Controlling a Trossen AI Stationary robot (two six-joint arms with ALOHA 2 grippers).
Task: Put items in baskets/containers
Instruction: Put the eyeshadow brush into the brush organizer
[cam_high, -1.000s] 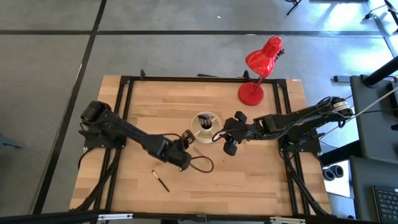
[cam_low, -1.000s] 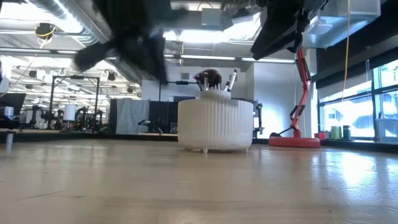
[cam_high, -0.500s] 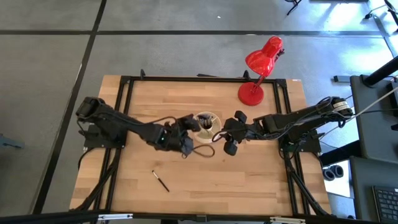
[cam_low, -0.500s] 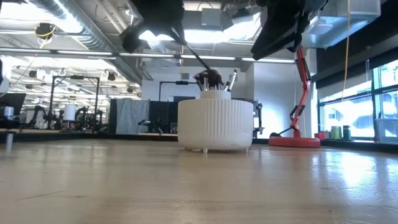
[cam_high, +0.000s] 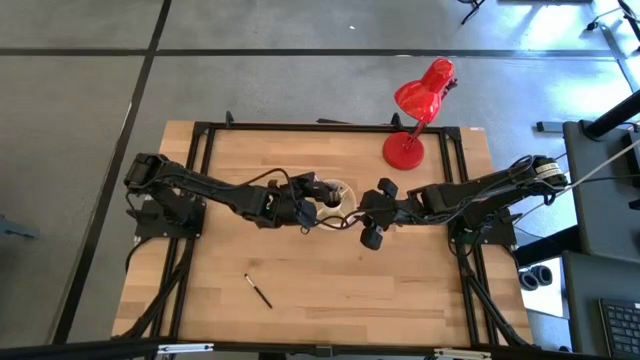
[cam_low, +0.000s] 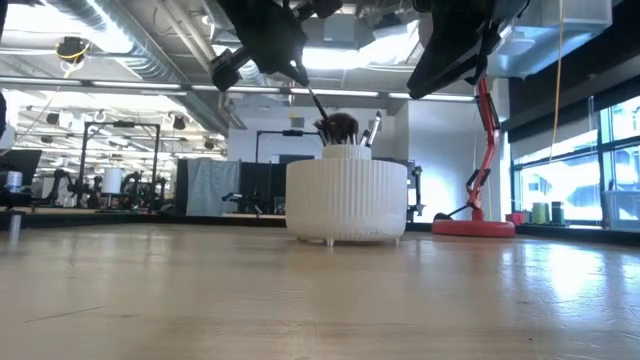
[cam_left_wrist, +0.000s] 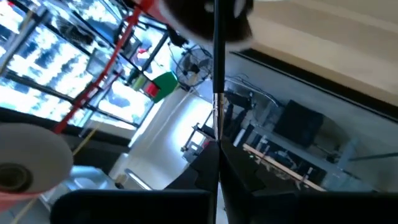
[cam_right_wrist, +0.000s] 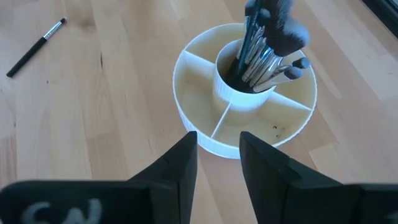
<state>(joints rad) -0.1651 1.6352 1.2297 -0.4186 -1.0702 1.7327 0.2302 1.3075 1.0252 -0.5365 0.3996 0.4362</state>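
The cream organizer cup (cam_right_wrist: 245, 93) stands mid-table (cam_high: 332, 200), with several brushes (cam_right_wrist: 267, 43) upright in its central cup (cam_low: 342, 128). My left gripper (cam_high: 320, 192) hangs over the organizer's left rim, high in the low view (cam_low: 268, 45). It is shut on a thin dark brush (cam_low: 308, 95) that slants down toward the central cup. My right gripper (cam_right_wrist: 217, 162) is open and hovers just right of the organizer (cam_high: 355, 214), touching nothing. One dark brush (cam_high: 258, 290) lies flat on the table near the near-left part (cam_right_wrist: 34, 46). My left gripper pinches the thin brush by its metal-and-bristle end between its two fingers (cam_left_wrist: 202, 186); the handle runs straight out along them. The fingers slant down from the table's left. The brush is lifted clear of the table, tilted, its lower end (cam_low: 322, 115) among the brushes in the central cup.
A red desk lamp (cam_high: 415, 110) stands at the table's far right, its base (cam_low: 470, 227) to the right of the organizer in the low view. A black cable loops beside the organizer (cam_high: 340, 222). Bare wood lies along the near side (cam_high: 380, 290).
My left gripper has moved from the near-left of the organizer toward the far edge and right, up over the organizer's rim, carrying the brush. The brush has swung to a steeper slant, its lower end coming in among the standing brushes. The right arm kept still.
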